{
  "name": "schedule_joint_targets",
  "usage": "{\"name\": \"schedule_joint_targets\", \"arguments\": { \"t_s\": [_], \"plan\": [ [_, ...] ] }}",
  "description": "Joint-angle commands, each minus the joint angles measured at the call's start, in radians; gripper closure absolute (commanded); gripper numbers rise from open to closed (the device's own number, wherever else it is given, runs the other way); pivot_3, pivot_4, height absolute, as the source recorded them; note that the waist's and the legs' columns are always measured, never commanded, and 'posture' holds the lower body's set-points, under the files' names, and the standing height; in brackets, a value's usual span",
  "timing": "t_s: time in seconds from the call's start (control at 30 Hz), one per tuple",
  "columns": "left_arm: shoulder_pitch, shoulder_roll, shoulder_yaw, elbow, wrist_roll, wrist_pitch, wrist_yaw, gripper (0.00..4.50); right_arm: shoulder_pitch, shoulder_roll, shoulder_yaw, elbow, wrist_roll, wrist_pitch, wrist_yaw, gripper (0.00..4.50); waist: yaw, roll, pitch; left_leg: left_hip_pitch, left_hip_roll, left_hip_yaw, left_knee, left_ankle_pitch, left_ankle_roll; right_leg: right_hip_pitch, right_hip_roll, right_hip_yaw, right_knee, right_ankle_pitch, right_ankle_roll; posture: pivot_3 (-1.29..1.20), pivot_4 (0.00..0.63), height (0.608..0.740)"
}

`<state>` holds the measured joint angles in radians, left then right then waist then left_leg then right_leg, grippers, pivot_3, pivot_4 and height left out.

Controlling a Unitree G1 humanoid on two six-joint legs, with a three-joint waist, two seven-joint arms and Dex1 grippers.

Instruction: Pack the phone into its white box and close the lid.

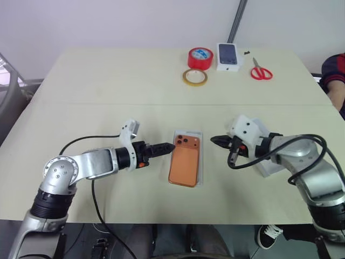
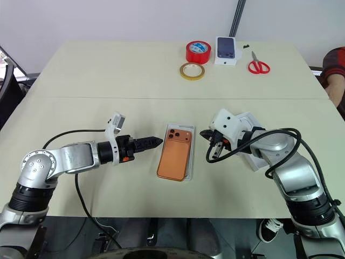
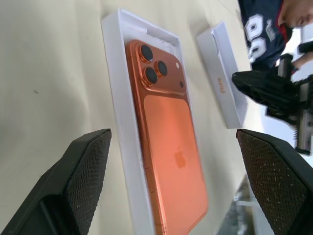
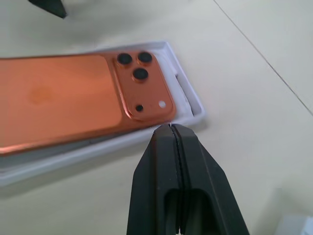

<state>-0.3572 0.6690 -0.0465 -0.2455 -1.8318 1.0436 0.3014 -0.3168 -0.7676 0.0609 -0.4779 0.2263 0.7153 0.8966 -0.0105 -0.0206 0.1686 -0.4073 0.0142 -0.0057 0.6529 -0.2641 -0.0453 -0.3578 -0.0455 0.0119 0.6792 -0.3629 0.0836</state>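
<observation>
The orange phone (image 1: 185, 159) lies back up in the white box (image 1: 202, 162) at the table's middle. Its camera block is at the far end, and it sits slightly askew, covering the box's left rim. My left gripper (image 1: 166, 147) is just left of the phone's far end, open, with its fingers (image 3: 88, 161) wide apart and nothing between them. My right gripper (image 1: 214, 140) points at the box from the right, shut and empty, a short gap from the rim. The white lid (image 3: 222, 83) lies on the table to the right, under my right arm.
At the far side of the table are a red tape roll (image 1: 200, 58), a yellowish tape ring (image 1: 194, 77), a small white box with a dark phone picture (image 1: 228, 56) and red scissors (image 1: 261, 72). A person (image 1: 335, 81) sits at the right edge.
</observation>
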Motion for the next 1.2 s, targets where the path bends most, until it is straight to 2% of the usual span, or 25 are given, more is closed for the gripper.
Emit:
{"name": "schedule_joint_targets", "arguments": {
  "t_s": [0.03,0.1,0.2,0.33,0.43,0.53,0.87,1.03,1.2],
  "plan": [
    [0.008,0.084,0.011,-0.097,0.274,-0.016,-0.200,0.21,0.000,-0.008,0.033,-0.124,0.090,0.027,0.052,4.50,-0.001,0.000,0.000,0.000,0.000,0.000,0.000,0.000,0.000,0.000,0.000,0.000,0.000,0.000,0.000,0.00,0.150,0.740],
    [0.028,0.127,0.012,-0.134,0.397,-0.045,-0.345,0.21,0.019,-0.010,0.060,-0.195,0.146,0.061,0.078,4.50,-0.002,0.001,0.001,0.000,0.000,0.000,-0.002,0.000,0.000,-0.001,0.001,0.000,0.000,0.000,0.000,0.00,0.150,0.740],
    [0.053,0.151,0.036,-0.157,0.488,-0.079,-0.498,0.21,0.041,-0.018,0.077,-0.261,0.204,0.097,0.092,4.50,-0.001,0.002,0.001,0.000,0.000,0.000,-0.003,0.000,0.000,-0.001,0.001,0.000,-0.001,0.000,0.000,0.00,0.150,0.740],
    [0.114,0.283,0.047,-0.223,0.692,-0.188,-0.840,0.21,0.097,-0.037,0.148,-0.351,0.286,0.159,0.113,4.50,-0.001,0.001,0.002,0.000,0.000,0.000,-0.003,0.000,0.000,0.000,0.000,0.000,-0.002,0.000,-0.001,0.00,0.150,0.740],
    [0.177,0.371,0.031,-0.254,0.843,-0.298,-1.053,0.21,0.082,-0.034,0.187,-0.353,0.301,0.198,0.085,4.50,-0.004,0.003,0.003,0.000,0.000,0.000,-0.004,-0.002,0.003,-0.001,0.000,0.000,-0.003,0.000,-0.001,0.00,0.150,0.740],
    [0.230,0.414,0.024,-0.265,0.991,-0.425,-1.190,0.21,0.054,-0.031,0.236,-0.331,0.276,0.237,0.036,4.50,-0.003,0.004,0.003,0.001,0.001,0.000,-0.005,-0.003,0.005,-0.001,-0.001,0.000,-0.004,0.000,-0.001,0.00,0.150,0.740],
    [0.253,0.380,0.034,-0.247,1.174,-0.538,-1.318,0.21,-0.056,0.044,0.340,-0.236,0.220,0.344,-0.125,4.50,-0.004,0.004,0.004,-0.001,0.001,0.001,-0.005,-0.004,0.008,-0.001,-0.003,0.000,-0.005,0.000,-0.002,0.00,0.150,0.740],
    [0.251,0.340,0.046,-0.244,1.200,-0.529,-1.309,0.21,-0.083,0.024,0.331,-0.209,0.195,0.331,-0.134,4.50,-0.004,0.004,0.004,-0.001,0.001,0.000,-0.005,-0.005,0.008,-0.001,-0.003,-0.001,-0.005,0.000,-0.002,0.00,0.150,0.740],
    [0.241,0.303,0.057,-0.240,1.198,-0.503,-1.290,0.21,-0.092,-0.003,0.265,-0.219,0.218,0.310,-0.109,4.50,-0.004,0.004,0.004,-0.001,0.001,0.000,-0.005,-0.005,0.008,-0.001,-0.002,-0.001,-0.005,0.000,-0.002,0.00,0.150,0.740]
  ]
}}
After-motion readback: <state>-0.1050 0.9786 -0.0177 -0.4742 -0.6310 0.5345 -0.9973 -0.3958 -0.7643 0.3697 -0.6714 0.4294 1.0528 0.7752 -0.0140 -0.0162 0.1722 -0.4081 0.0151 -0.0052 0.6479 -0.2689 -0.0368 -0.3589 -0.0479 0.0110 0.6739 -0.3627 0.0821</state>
